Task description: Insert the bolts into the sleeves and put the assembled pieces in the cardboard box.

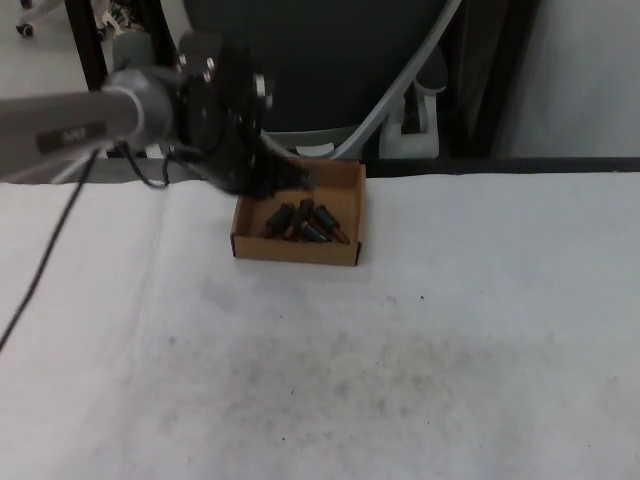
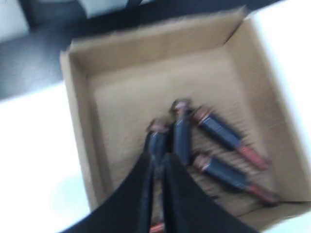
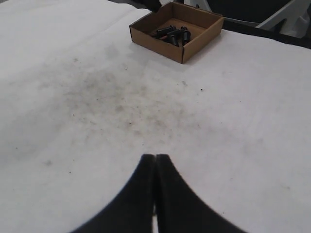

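The cardboard box [image 1: 296, 249] stands at the far middle of the white-covered bench. Several assembled pieces [image 1: 305, 222], dark sleeves with reddish bolts, lie in a loose heap inside it. In the left wrist view the pieces [image 2: 215, 129] lie on the box floor near one wall [image 2: 77, 126]. My left gripper [image 2: 157, 158] hangs over the box just above one piece, its fingers [image 2: 182, 194] pressed nearly together with only a thin gap. In the high view the left gripper [image 1: 283, 181] is at the box's far left corner. My right gripper [image 3: 155, 158] is shut and holds nothing, out of the high view, far from the box [image 3: 194, 47].
A white cloth [image 1: 400, 350] with grey smudges covers the bench. A cable [image 1: 50, 240] trails from the left arm across the left side. A dark chair [image 1: 330, 70] and frame posts stand behind the far edge.
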Available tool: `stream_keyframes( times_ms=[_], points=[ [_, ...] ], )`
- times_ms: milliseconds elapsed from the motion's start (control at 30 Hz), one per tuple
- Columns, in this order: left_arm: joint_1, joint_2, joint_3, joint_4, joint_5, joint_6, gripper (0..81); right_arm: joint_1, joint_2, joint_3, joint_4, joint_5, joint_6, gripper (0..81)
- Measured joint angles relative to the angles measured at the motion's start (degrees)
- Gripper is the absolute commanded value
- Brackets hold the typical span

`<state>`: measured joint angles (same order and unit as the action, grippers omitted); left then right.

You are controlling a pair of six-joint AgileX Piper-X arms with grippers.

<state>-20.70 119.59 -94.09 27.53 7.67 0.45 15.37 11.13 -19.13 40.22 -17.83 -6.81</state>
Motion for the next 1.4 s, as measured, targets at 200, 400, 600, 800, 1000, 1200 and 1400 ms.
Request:
stream_keyframes(
  times_ms=[200,400,600,800,1000,1200,1400],
  points=[
    [-1.0,-12.3,6.6,-6.7,2.7,0.3,0.6,0.0,0.0,0.0,0.0,1.1,-1.3,0.2],
    [-3.6,-26.8,23.5,-16.7,-0.1,0.4,0.6,0.0,0.0,0.1,-5.6,1.9,-2.1,0.2],
    [-4.4,-45.6,42.8,-24.1,-4.7,-0.4,0.8,0.0,0.0,0.1,-6.4,4.7,-2.1,0.2],
    [-4.4,-74.3,62.6,-26.2,-12.4,-1.5,0.8,0.0,-2.6,0.1,-8.1,5.0,-2.1,0.2],
    [-4.4,-96.6,73.0,-17.6,-15.9,-5.6,0.8,0.0,-8.8,0.1,-6.7,7.8,-2.1,0.2],
    [-4.4,-111.6,74.3,0.9,-17.9,-6.1,0.8,0.0,-11.4,-0.8,1.3,8.4,-0.2,0.2],
    [-4.4,-119.6,74.8,11.9,-19.4,-6.2,0.8,0.0,-11.4,-0.8,3.0,8.4,-1.0,0.2]
  ],
)
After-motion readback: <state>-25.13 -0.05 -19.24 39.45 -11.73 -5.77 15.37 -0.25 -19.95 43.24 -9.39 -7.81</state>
